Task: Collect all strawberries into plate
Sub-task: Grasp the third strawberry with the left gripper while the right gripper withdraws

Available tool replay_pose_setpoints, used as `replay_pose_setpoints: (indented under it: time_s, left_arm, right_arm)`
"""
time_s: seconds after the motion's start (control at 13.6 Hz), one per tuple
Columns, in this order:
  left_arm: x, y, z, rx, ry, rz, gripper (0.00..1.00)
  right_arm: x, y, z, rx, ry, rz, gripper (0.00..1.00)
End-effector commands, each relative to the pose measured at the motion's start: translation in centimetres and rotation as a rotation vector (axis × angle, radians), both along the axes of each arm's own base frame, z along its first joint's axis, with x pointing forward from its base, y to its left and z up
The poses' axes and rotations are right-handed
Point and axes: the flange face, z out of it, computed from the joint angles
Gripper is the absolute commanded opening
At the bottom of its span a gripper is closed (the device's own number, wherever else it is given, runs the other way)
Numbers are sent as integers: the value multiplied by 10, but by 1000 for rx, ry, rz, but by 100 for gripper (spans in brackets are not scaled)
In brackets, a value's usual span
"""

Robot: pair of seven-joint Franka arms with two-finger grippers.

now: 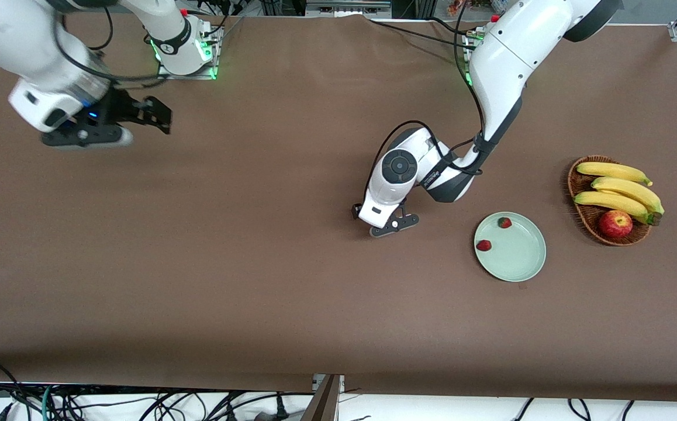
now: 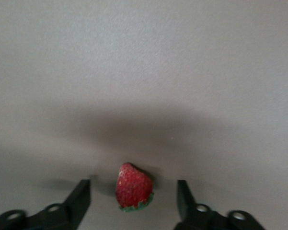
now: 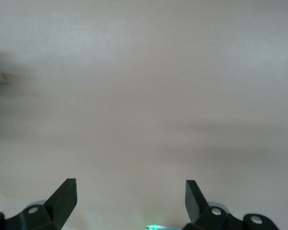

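The pale green plate [image 1: 520, 260] sits on the brown table [image 1: 256, 280] just beside the wicker basket [image 1: 579, 210], toward the left arm's end, and it already holds two strawberries [image 1: 504, 222], one by the rim nearest the robots and the other [image 1: 483, 245] at the edge facing the right arm's end. The basket carries three bananas [image 1: 619, 187] and a red apple [image 1: 615, 223]. The left gripper [image 2: 133, 199] is down low at the table near the plate, on the side toward the right arm's end, its fingers [image 2: 79, 199] spread wide with the third strawberry [image 2: 132, 188] lying on the cloth between them, touching neither finger as far as the wrist view shows. In the front view that berry is hidden under the left hand. The right gripper [image 1: 154, 114] moves through the air over bare table well apart from the plate, near its own base, fingers [image 3: 64, 196] held apart around nothing.
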Motion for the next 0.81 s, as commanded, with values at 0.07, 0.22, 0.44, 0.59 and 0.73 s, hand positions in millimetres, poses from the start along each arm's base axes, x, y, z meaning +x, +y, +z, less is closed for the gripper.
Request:
replay_pose_setpoints:
  time_s: [0.07, 0.22, 0.44, 0.59, 0.73]
  left_arm:
    - [6, 2, 3, 14, -29, -2, 0]
    - [7, 4, 4, 16, -28, -6, 0]
    - [25, 36, 27, 70, -1, -48, 0]
    - [44, 75, 58, 95, 28, -154, 0]
    - [62, 109, 84, 135, 84, -252, 0]
  right_arm:
    - [-4, -29, 4, -9, 4, 65, 100]
    - [5, -32, 10, -5, -6, 59, 100]
    - [20, -32, 18, -2, -28, 60, 100]
    - [23, -31, 13, -5, -8, 57, 100]
    - [30, -31, 0, -1, 17, 60, 100]
